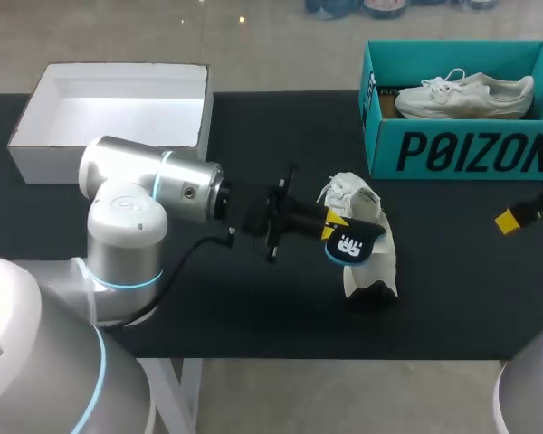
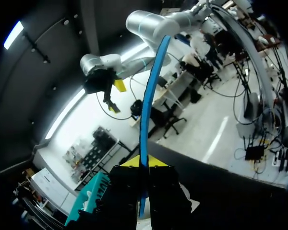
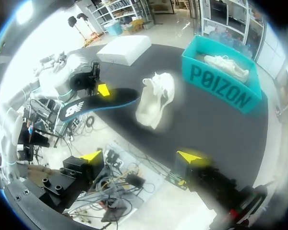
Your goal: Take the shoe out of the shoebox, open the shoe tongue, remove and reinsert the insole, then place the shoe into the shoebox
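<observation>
The left gripper (image 1: 333, 223) is out in front of the shoebox (image 1: 462, 154), toward its left corner. Its jaws are pressed nearly together on the insole (image 1: 348, 244). In the left wrist view the two yellow tips sit either side of the insole's thin blue edge (image 2: 151, 96), which runs straight out ahead from between them. The insole is dark with a blue rim and a white mark on its face, and it is held up off the table (image 1: 253, 307).

The shoe (image 1: 364, 231), white, is reared up off its sole on the table, in front of the shoebox's left end and apart from it. The insole's free end reaches the shoe; whether the two touch cannot be told.

The right gripper (image 3: 141, 156) is in front of the shoebox's right end, away from the shoe, its jaws spread wide with nothing between them.

A second shoe (image 1: 466, 93) sits on its sole inside the shoebox. A white box sits far to the shoebox's left.
</observation>
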You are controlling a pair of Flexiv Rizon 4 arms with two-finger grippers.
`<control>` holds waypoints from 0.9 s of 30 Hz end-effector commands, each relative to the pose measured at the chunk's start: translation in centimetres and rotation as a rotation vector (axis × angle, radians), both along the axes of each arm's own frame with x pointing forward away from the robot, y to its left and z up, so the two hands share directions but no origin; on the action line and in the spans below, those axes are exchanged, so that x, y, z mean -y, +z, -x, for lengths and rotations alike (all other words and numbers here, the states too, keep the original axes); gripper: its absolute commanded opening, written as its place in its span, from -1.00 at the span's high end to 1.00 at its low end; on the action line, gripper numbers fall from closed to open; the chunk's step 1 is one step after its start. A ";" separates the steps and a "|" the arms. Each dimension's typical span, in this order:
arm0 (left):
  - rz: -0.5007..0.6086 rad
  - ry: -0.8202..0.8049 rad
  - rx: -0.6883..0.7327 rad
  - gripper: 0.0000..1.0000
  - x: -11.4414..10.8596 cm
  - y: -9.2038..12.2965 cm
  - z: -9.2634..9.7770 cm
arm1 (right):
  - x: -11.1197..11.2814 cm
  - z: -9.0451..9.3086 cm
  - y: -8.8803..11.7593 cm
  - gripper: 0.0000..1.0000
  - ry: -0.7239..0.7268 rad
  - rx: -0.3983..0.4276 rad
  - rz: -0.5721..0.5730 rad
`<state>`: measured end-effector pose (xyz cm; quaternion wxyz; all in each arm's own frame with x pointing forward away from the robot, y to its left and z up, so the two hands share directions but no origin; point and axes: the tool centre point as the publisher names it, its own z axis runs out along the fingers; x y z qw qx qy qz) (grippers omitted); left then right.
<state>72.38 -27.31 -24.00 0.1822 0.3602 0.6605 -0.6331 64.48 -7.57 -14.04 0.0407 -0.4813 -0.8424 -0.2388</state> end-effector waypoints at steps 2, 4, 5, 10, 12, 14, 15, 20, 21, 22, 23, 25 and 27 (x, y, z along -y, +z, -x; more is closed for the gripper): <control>0.000 -0.035 -0.010 1.00 2.9 -1.9 -1.6 | -0.1 -0.3 0.0 -1.00 0.001 -0.005 0.001; -0.003 -0.034 -0.014 1.00 3.2 -2.4 -1.8 | -0.1 -0.3 0.0 -1.00 0.001 -0.005 0.001; -0.005 -0.032 -0.015 1.00 3.2 -2.5 -1.9 | -0.1 -0.3 0.0 -1.00 0.001 -0.005 0.001; -0.011 -0.012 -0.026 1.00 3.3 -3.4 -2.3 | -0.1 -0.3 0.0 -1.00 0.001 -0.005 0.001; -0.014 -0.010 -0.032 1.00 3.2 -4.0 -2.4 | -0.1 -0.3 0.0 -1.00 0.001 -0.005 0.001; -0.014 -0.007 -0.037 1.00 3.1 -4.4 -2.5 | -0.1 -0.3 0.0 -1.00 0.001 -0.005 0.001; -0.014 -0.008 -0.039 1.00 3.1 -4.6 -2.5 | -0.1 -0.3 0.0 -1.00 0.001 -0.005 0.001; -0.037 -0.002 -0.046 1.00 3.0 -5.2 -2.8 | -0.1 -0.3 0.0 -1.00 0.001 -0.005 0.001; -0.037 0.000 -0.045 1.00 3.0 -5.3 -2.8 | -0.1 -0.3 0.0 -1.00 0.001 -0.005 0.001; -0.040 0.003 -0.045 1.00 3.0 -5.4 -2.8 | -0.1 -0.3 0.0 -1.00 0.001 -0.005 0.001; -0.054 0.005 -0.043 1.00 3.0 -5.6 -2.8 | -0.1 -0.3 0.0 -1.00 0.001 -0.005 0.001; -0.054 0.008 -0.044 1.00 2.9 -5.9 -2.9 | -0.1 -0.3 0.0 -1.00 0.001 -0.005 0.001; -0.055 0.014 -0.045 1.00 2.8 -6.3 -3.1 | -0.1 -0.3 0.0 -1.00 0.001 -0.005 0.001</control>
